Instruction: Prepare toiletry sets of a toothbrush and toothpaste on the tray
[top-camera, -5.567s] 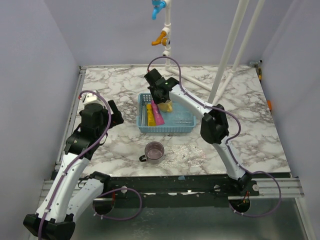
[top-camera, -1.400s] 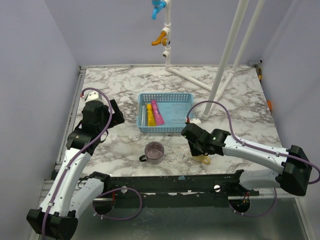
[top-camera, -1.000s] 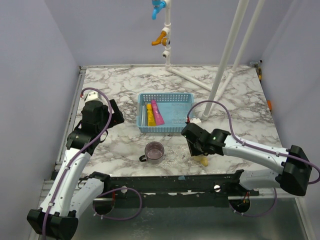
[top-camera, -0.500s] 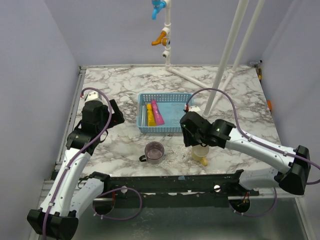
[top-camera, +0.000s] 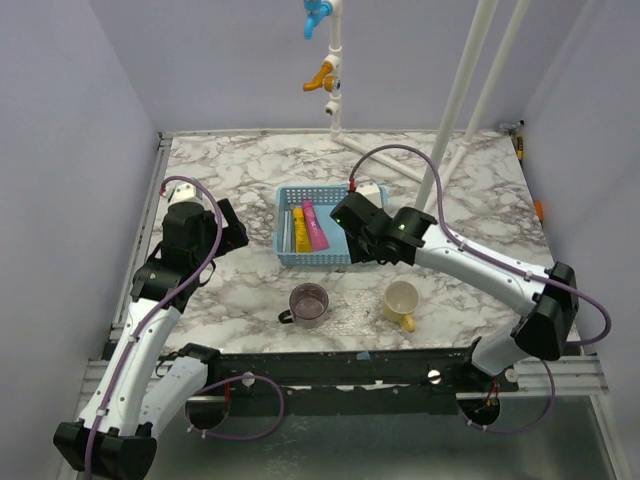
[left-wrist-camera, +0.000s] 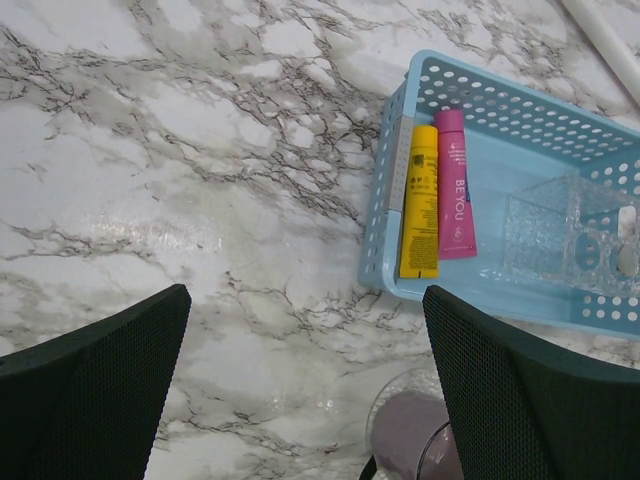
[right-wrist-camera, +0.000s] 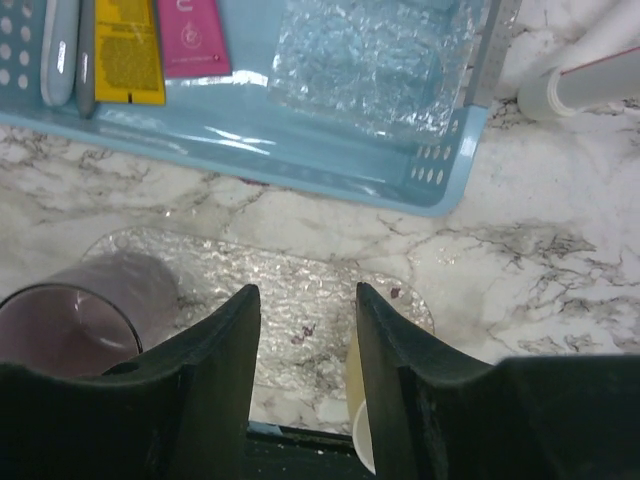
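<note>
Marbled tabletop fills the wrist views, with lilac walls behind it in the top view. Over it the right gripper (right-wrist-camera: 305, 300) hangs with its jaws partly apart and nothing between them. Directly below lies the tray (right-wrist-camera: 300, 270), a clear sheen close to the tabletop's near edge. A purple cup (right-wrist-camera: 70, 320) stands at the tray's left end and a yellow mug (top-camera: 401, 300) at its right end. Just beyond the tray, toward the middle of the tabletop, sits the blue basket (right-wrist-camera: 440, 165). Along the basket's left wall lie the yellow toothpaste (left-wrist-camera: 420, 200) and the pink toothpaste (left-wrist-camera: 455, 195) side by side. A grey handle (left-wrist-camera: 398, 165) is wedged between the yellow tube and the wall. A clear plastic box (left-wrist-camera: 560, 230) takes up the basket's right part. The left gripper (left-wrist-camera: 305, 295) hovers wide apart and empty, off the basket's left side above bare marble.
</note>
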